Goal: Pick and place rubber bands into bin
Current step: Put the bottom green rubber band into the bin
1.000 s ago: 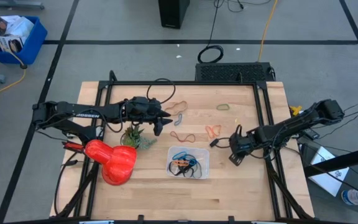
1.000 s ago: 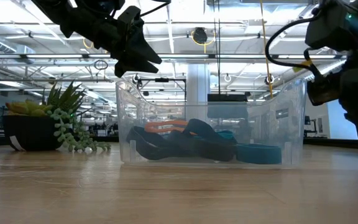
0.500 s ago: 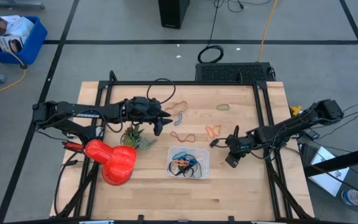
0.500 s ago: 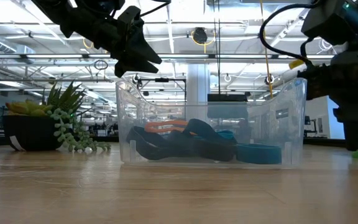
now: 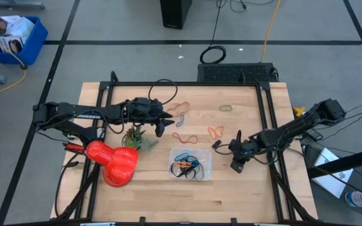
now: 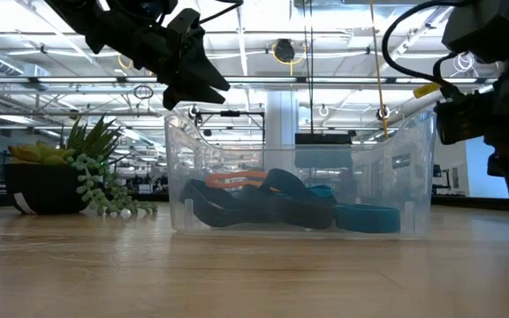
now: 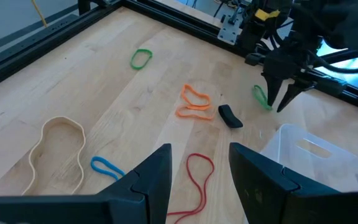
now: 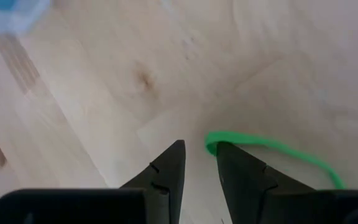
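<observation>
The clear bin (image 5: 190,163) sits near the table's middle front and holds several black, blue and orange rubber bands (image 6: 272,199). Loose rubber bands lie flat on the wood beyond it: tan (image 7: 58,155), blue (image 7: 107,168), red (image 7: 194,177), orange (image 7: 194,102), black (image 7: 230,116) and green (image 7: 140,58). My left gripper (image 5: 162,129) hangs open above the red band and touches nothing. Right of the bin, my right gripper (image 5: 236,164) points down at the table, its fingers a little apart with nothing between them. Another green band (image 8: 272,149) lies at one of its fingertips. My right gripper comes from above, pointing steeply down. The green band's end (image 8: 211,143) curves right beside the tip of one finger (image 8: 232,163) and runs off behind it. I cannot tell whether that finger touches the band.
A red rounded object (image 5: 115,163) and a small potted plant (image 5: 136,137) stand at the left front, near the left arm. Black frame rails (image 5: 272,125) run along the table's edges. Bare wood lies in front of the bin.
My right gripper has turned slightly at the wrist, and its tips have swung a little toward the table's near edge beside the green band. The gap between its fingers has stayed the same.
</observation>
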You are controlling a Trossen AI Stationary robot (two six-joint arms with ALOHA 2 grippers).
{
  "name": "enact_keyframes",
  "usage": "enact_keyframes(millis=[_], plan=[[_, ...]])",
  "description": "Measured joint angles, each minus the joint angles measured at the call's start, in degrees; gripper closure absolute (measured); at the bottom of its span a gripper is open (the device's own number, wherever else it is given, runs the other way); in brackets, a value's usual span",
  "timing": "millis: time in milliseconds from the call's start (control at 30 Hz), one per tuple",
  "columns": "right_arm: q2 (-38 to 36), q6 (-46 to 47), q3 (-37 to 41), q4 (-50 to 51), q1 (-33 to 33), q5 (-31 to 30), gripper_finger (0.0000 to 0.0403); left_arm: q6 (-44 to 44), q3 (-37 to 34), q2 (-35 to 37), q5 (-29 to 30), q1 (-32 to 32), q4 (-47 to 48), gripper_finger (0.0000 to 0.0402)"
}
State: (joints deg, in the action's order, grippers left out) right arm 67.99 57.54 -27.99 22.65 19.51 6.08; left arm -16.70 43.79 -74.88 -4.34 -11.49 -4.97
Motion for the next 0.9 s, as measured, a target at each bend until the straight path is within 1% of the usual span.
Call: enact_keyframes(millis=[167, 233, 333, 433, 500, 733, 900], plan=[[3.58, -0.17, -0.40, -0.33, 1.76, -2.70, 0.0315, 0.43, 0.00, -0.01, 0.00, 0.00, 0.02, 0.0234], [5.00, -0.17, -0.39, 0.17, 2.00, -2.91, 0.0322, 0.43, 0.00, -0.02, 0.00, 0.01, 0.02, 0.0233], [5.98, -0.17, -0.33, -0.05, 1.98, -3.08, 0.0348, 0.43, 0.00, 0.00, 0.00, -0.01, -0.01, 0.0233], [6.28, -1.38, -0.27, -0.28, 1.98, -3.93, 0.0387, 0.43, 0.00, 0.01, 0.00, 0.00, -0.01, 0.0233], [6.27, -1.80, -0.24, -0.34, 1.98, -4.60, 0.0397, 0.43, 0.00, -0.01, 0.00, 0.01, -0.01, 0.0233], [6.35, -1.71, -0.17, -0.48, 1.98, -4.74, 0.0366, 0.43, 0.00, 0.01, 0.00, 0.01, -0.01, 0.0233], [6.35, -1.20, -0.13, -0.31, 1.98, -6.25, 0.0361, 0.40, 0.00, 0.00, 0.00, -0.01, -0.01, 0.0233]])
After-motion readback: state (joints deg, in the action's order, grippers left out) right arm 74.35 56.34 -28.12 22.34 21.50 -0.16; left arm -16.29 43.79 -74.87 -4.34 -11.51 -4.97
